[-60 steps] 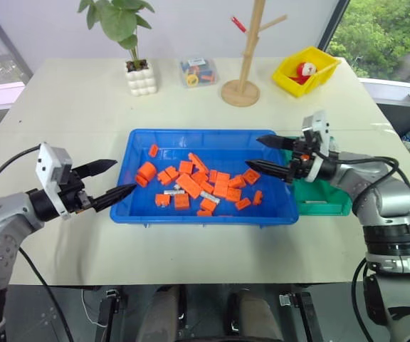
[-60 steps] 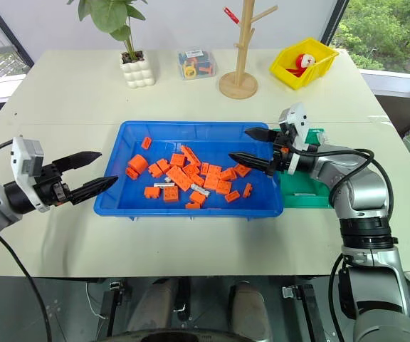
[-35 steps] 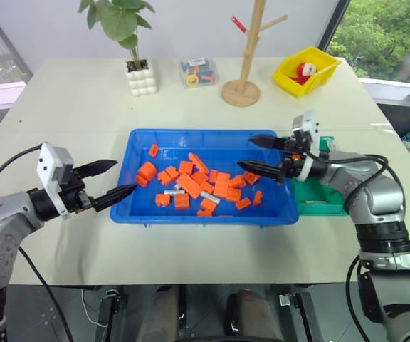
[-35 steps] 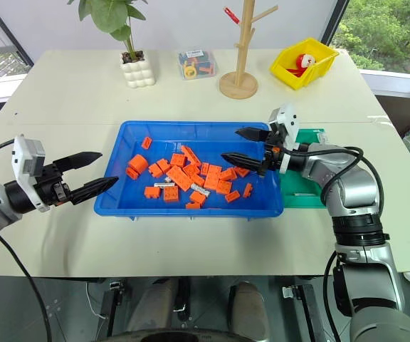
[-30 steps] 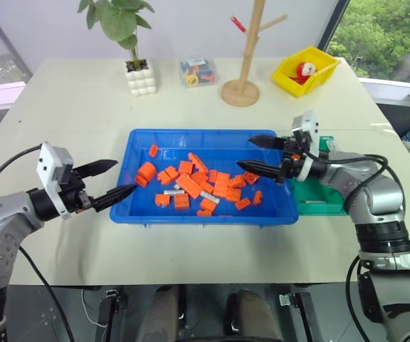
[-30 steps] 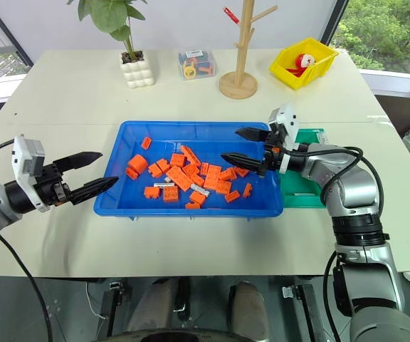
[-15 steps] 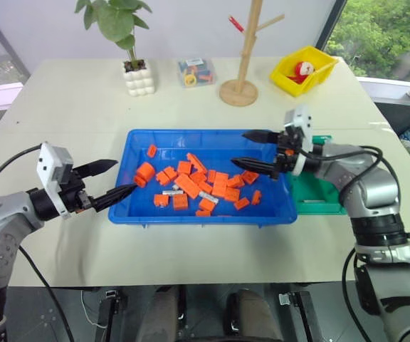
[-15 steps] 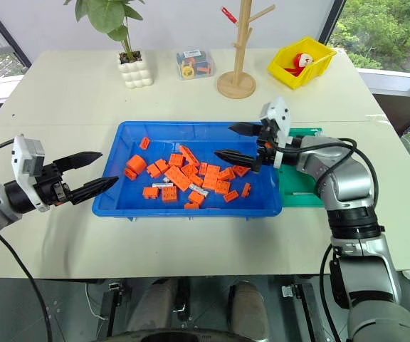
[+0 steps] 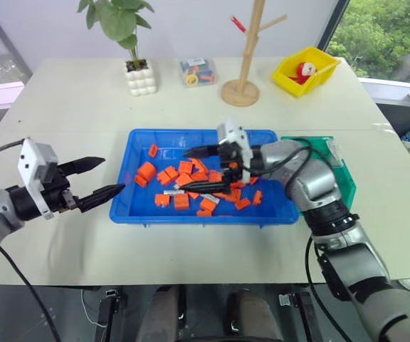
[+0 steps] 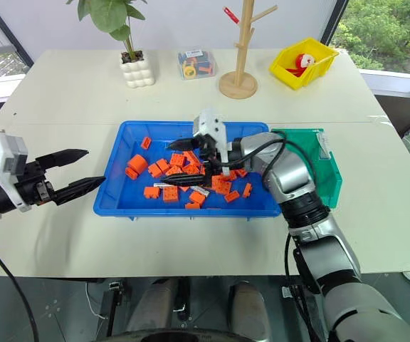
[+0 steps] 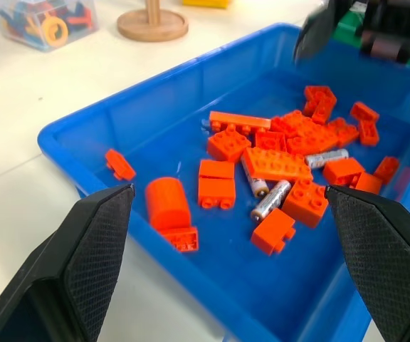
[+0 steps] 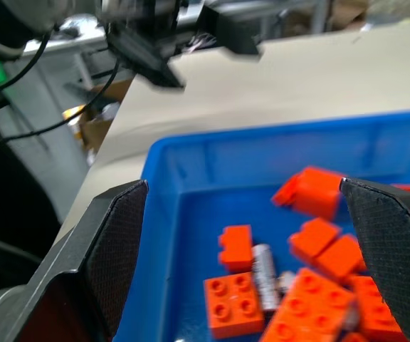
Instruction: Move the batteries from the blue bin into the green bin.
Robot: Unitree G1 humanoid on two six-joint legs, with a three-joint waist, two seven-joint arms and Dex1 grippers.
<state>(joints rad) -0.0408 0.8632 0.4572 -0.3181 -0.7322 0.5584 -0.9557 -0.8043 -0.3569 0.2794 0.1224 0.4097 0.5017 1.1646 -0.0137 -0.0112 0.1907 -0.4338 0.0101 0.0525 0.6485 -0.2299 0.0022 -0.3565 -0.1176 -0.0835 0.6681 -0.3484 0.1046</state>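
The blue bin (image 9: 203, 214) sits mid-table with many orange bricks (image 9: 188, 184) inside. Among the bricks lie slim silvery batteries (image 11: 270, 200), one beside a brick (image 12: 263, 266) in the right wrist view. My right gripper (image 9: 185, 169) hovers over the middle of the blue bin, pointing left, open and holding nothing. Off the bin's left end, my left gripper (image 9: 112, 174) hangs above the table, open and empty, aimed at the bin. The green bin (image 9: 342, 182) stands against the blue bin's right end, partly hidden behind my right arm.
At the back of the table stand a potted plant (image 9: 137, 74), a small clear box of colourful bits (image 9: 197, 72), a wooden peg stand (image 9: 241, 90) and a yellow bin (image 9: 307, 70) with a red-white toy. Bare table lies in front of the bins.
My right gripper has swung left from the blue bin's right end to over its middle, staying open. The left gripper has drawn back slightly to the left.
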